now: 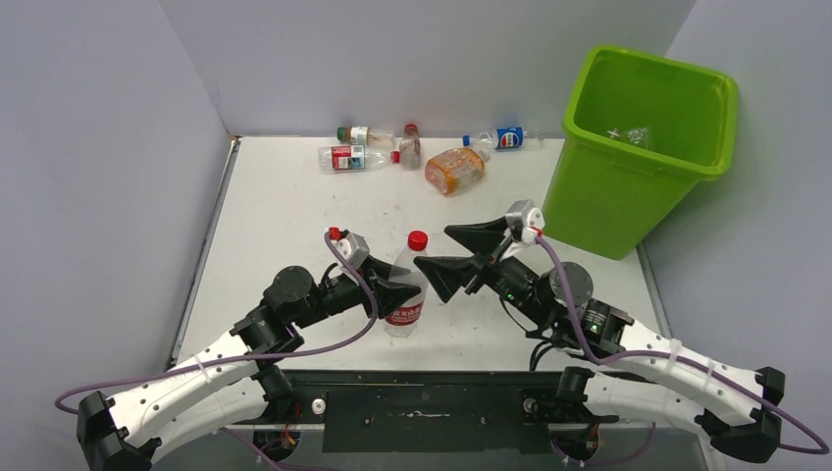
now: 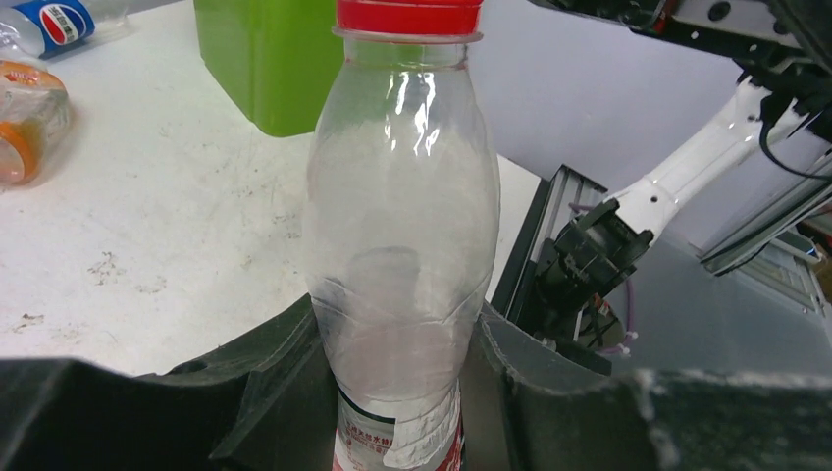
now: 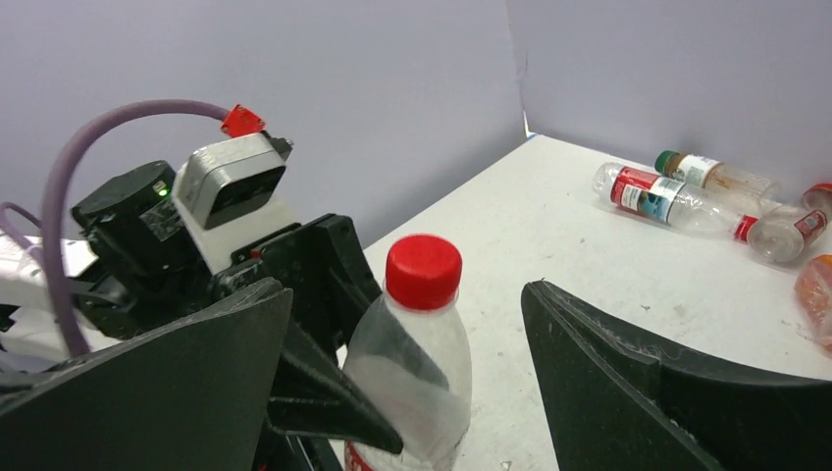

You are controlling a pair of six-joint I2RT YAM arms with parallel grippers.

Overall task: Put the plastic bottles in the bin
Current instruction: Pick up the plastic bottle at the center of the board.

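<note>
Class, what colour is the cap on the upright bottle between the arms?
Red; the cap of the upright bottle shows best in the right wrist view.

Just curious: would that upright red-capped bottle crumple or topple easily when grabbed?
Probably light: the red-capped bottle looks empty. Its thin clear wall shows creases, so it likely dents when squeezed. Tall and narrow, it might tip if nudged.

Even bright light; soft shadows; glare on bottle (image 2: 404, 103).
</note>
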